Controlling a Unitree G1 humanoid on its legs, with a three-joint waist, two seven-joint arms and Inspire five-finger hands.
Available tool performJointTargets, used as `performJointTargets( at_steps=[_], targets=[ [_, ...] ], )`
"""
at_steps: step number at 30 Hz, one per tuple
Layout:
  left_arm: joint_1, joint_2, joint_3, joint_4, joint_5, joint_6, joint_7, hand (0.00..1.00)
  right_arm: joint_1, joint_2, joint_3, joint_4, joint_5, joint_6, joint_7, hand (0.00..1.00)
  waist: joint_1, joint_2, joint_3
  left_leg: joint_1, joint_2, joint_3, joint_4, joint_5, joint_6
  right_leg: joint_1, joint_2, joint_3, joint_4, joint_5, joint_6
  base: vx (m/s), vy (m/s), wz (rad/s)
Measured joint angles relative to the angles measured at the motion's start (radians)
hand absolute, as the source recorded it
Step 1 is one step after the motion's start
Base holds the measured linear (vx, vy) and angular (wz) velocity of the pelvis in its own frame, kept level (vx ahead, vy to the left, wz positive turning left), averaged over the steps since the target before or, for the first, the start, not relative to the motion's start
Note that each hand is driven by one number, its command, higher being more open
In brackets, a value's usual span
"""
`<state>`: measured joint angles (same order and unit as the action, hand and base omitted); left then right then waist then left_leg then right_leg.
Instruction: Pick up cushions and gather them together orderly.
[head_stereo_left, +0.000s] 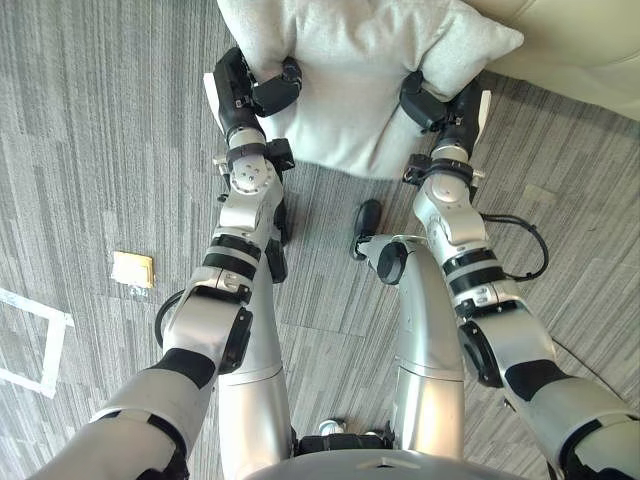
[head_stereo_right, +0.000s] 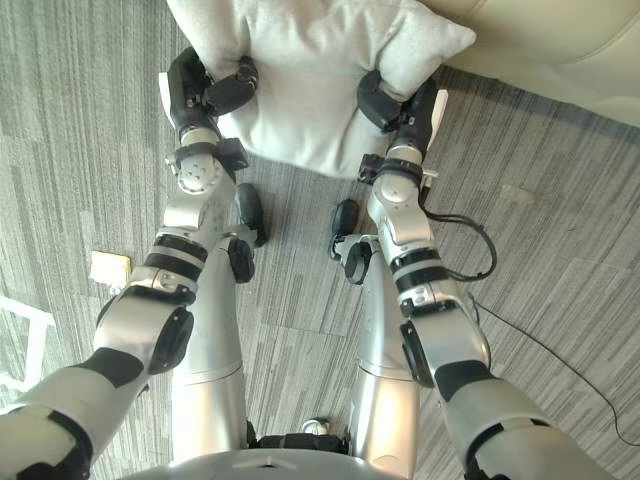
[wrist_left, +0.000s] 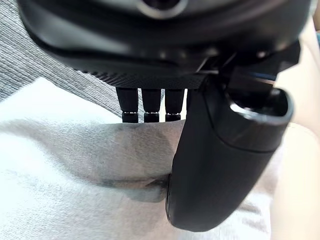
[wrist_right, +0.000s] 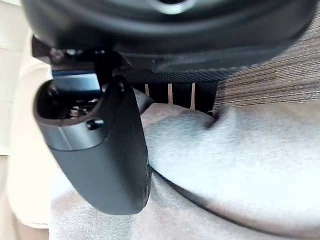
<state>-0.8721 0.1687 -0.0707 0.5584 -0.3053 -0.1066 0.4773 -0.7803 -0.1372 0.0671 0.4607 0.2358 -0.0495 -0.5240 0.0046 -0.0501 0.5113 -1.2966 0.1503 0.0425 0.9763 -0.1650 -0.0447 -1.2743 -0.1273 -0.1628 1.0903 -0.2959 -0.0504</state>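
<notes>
1. The pale grey, soft fabric cushion (head_stereo_left: 360, 70) is off the grey striped carpet floor (head_stereo_left: 100, 150). It is held straight ahead of the robot, between both hands.
2. The left hand (head_stereo_left: 255, 90) has the cushion's near edge on the left side. In the left wrist view its thumb (wrist_left: 225, 160) presses down on the fabric while the fingers (wrist_left: 152, 102) run underneath, so the hand is closed on the cushion in a pinch.
3. The right hand (head_stereo_left: 440, 105) does the same at the right side, with its thumb (wrist_right: 100, 150) on top and its fingers (wrist_right: 181, 95) tucked below the fold.
4. The cushion's bulk lies forward of both hands. Each hand is about equally near, one to a side, so neither leads.
5. Its long axis runs crosswise, from left hand to right hand. The near edge sags toward the robot between them, and one far corner points right, toward the cream upholstered sofa (head_stereo_left: 580, 40).
6. My judgement is that the coming move turns on the sofa lying ahead and to the right. I cannot tell whether the corner touches it. Both hands should travel together, keeping the axis level.
</notes>
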Motion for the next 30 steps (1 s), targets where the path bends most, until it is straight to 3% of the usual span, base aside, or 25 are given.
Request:
performJointTargets(
  at_steps=[6, 10, 11, 13, 15, 20, 22, 25, 28, 30],
  targets=[
    [0.267, -0.048, -0.072, -0.28, 0.003, -0.041, -0.006, 0.0, 0.304, 0.025, 0.0, -0.323, -0.083, -0.029, 0.001, 0.0, 0.002, -0.001, -0.007, 0.28, -0.014, 0.032, -0.168, 0.03, -0.005, 0.256, 0.009, 0.006, -0.151, 0.028, 0.006, 0.02, -0.02, -0.04],
    [0.469, -0.106, -0.135, -0.408, 0.016, -0.047, -0.008, 0.0, 0.533, 0.035, 0.001, -0.484, -0.139, -0.041, 0.001, 0.0, 0.002, -0.005, -0.053, 0.453, -0.025, 0.035, -0.268, 0.038, -0.014, 0.429, 0.012, -0.005, -0.242, 0.028, 0.008, 0.13, -0.024, 0.04],
    [0.545, -0.121, -0.161, -0.445, 0.02, -0.049, -0.018, 0.0, 0.619, 0.035, 0.001, -0.538, -0.18, -0.044, 0.004, 0.0, 0.003, -0.009, -0.071, 0.539, -0.031, 0.039, -0.322, 0.043, -0.017, 0.512, 0.013, -0.007, -0.288, 0.028, 0.011, 0.1, -0.01, 0.01],
    [0.609, -0.129, -0.178, -0.466, 0.021, -0.051, -0.032, 0.0, 0.691, 0.034, 0.002, -0.575, -0.218, -0.048, 0.014, 0.0, 0.003, -0.009, -0.112, 0.589, -0.034, 0.042, -0.365, 0.048, -0.018, 0.559, 0.016, -0.01, -0.326, 0.03, 0.016, 0.14, -0.009, -0.01],
    [0.726, -0.128, -0.198, -0.503, 0.024, -0.062, -0.056, 0.0, 0.808, 0.024, 0.016, -0.631, -0.261, -0.051, 0.04, 0.0, 0.006, -0.009, -0.157, 0.718, -0.034, 0.056, -0.443, 0.052, -0.021, 0.68, 0.025, -0.01, -0.397, 0.033, 0.02, 0.17, 0.004, -0.09],
    [0.899, -0.126, -0.202, -0.537, 0.023, -0.068, -0.104, 0.0, 0.985, 0.009, 0.052, -0.672, -0.305, -0.068, 0.09, 0.0, 0.015, 0.003, -0.249, 0.889, -0.031, 0.068, -0.542, 0.055, -0.027, 0.847, 0.043, -0.013, -0.493, 0.028, 0.026, 0.14, -0.002, -0.05],
    [0.928, -0.124, -0.208, -0.539, 0.021, -0.069, -0.113, 0.0, 1.011, 0.009, 0.052, -0.672, -0.315, -0.069, 0.099, 0.0, 0.019, 0.01, -0.255, 0.917, -0.025, 0.069, -0.527, 0.055, -0.028, 0.887, 0.042, -0.011, -0.498, 0.014, 0.027, 0.09, -0.051, -0.03],
    [0.986, -0.118, -0.223, -0.539, 0.017, -0.069, -0.122, 0.0, 1.065, 0.007, 0.056, -0.673, -0.326, -0.069, 0.114, 0.0, 0.045, 0.018, -0.261, 0.912, -0.002, 0.057, -0.341, 0.056, -0.027, 0.975, 0.059, -0.007, -0.507, -0.017, 0.014, 0.05, -0.057, -0.12],
    [1.049, -0.119, -0.232, -0.54, 0.002, -0.069, -0.14, 0.0, 1.094, -0.009, 0.066, -0.691, -0.347, -0.068, 0.114, 0.0, 0.047, 0.037, -0.308, 0.852, 0.029, 0.054, -0.181, 0.062, -0.023, 1.026, 0.079, 0.006, -0.521, -0.045, -0.013, 0.12, -0.029, -0.16],
    [1.066, -0.119, -0.242, -0.539, 0.001, -0.067, -0.141, 0.0, 1.092, -0.015, 0.068, -0.707, -0.374, -0.061, 0.112, 0.0, 0.056, 0.037, -0.332, 0.836, 0.01, 0.045, -0.247, 0.0, -0.011, 1.04, 0.079, 0.024, -0.544, -0.045, -0.021, 0.19, 0.019, -0.23]
  ],
)
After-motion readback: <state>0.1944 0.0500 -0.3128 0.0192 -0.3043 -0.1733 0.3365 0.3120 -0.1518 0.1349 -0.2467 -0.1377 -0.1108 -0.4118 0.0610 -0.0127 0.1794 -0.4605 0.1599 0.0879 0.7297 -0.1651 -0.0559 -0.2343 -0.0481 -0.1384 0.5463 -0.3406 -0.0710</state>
